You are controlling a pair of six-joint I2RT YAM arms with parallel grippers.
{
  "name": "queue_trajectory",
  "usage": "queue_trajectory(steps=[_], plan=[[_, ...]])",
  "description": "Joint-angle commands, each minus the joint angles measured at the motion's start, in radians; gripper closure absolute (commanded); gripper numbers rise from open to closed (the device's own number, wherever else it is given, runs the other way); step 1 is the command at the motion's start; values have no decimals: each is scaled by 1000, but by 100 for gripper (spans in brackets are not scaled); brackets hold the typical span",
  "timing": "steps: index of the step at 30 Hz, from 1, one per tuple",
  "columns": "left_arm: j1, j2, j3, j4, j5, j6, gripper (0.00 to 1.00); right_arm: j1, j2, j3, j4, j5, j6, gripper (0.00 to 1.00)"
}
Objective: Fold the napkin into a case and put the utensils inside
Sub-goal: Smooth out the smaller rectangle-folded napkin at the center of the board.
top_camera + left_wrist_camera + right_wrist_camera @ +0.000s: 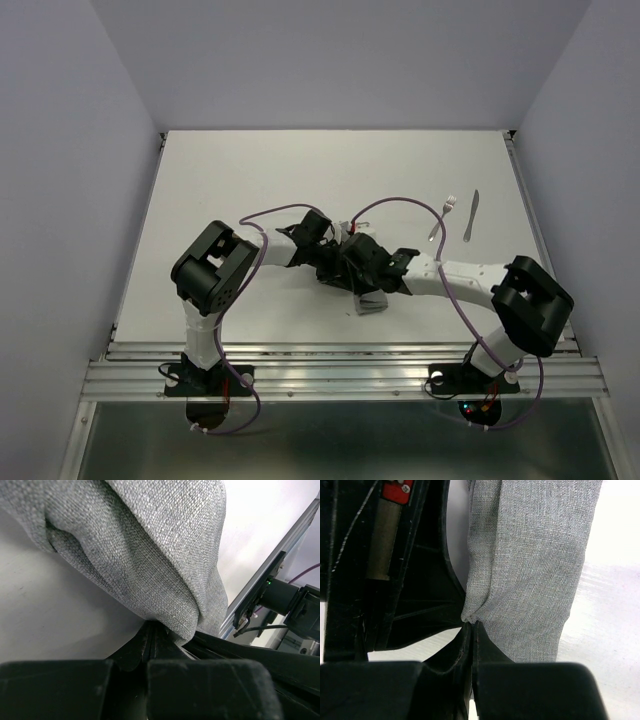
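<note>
The grey napkin lies in folds under the two grippers on the middle of the table. My left gripper is shut on a bunched fold of the napkin. My right gripper is shut on the side edge of the folded napkin. In the top view the left gripper and right gripper sit close together, and most of the cloth is hidden under them. The utensils lie at the back right: a silver fork and, to its right, a silver knife.
The metal rail runs along the table's near edge, by both arm bases. Grey walls enclose the table on the left, back and right. Purple cables loop above both forearms. The left arm's black body fills the left of the right wrist view.
</note>
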Motion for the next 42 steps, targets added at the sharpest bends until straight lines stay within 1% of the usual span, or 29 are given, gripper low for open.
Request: queue_trajectory(steps=[1, 4, 14, 16, 19, 20, 21, 23, 26, 29, 30, 31, 33, 36, 42], plan=[[-13, -36, -29, -69, -43, 18, 100, 12, 23, -13, 65, -11, 27, 99], [-13, -60, -33, -75, -48, 17, 100, 12, 34, -28, 82, -8, 29, 99], [8, -128, -87, -186, -94, 44, 100, 12, 45, -43, 93, -11, 27, 98], [22, -154, -89, -206, -100, 55, 100, 12, 39, -45, 87, -18, 23, 95], [59, -192, -73, -249, -121, 78, 100, 12, -15, -51, 54, -37, 12, 79], [69, -198, -67, -259, -127, 86, 100, 12, -30, -51, 44, -42, 7, 65], [95, -212, -52, -279, -136, 101, 100, 12, -47, -48, 33, -47, 0, 61], [123, -221, -32, -299, -146, 118, 100, 12, -78, -42, -4, -41, -2, 58], [187, -234, 2, -341, -169, 152, 100, 12, -127, -16, -42, -15, -6, 58], [224, -244, 25, -356, -181, 175, 100, 12, -121, 13, -50, 27, -3, 60], [235, -244, 30, -356, -184, 176, 100, 12, -112, 23, -52, 41, 1, 62], [252, -250, 33, -351, -184, 178, 100, 12, -80, 48, -53, 70, 7, 68], [263, -252, 34, -348, -187, 176, 100, 12, -43, 79, -62, 94, 18, 75], [269, -252, 36, -335, -180, 169, 100, 12, 9, 116, -64, 131, 41, 83], [269, -243, 19, -313, -164, 163, 100, 12, 69, 151, -62, 157, 46, 88]])
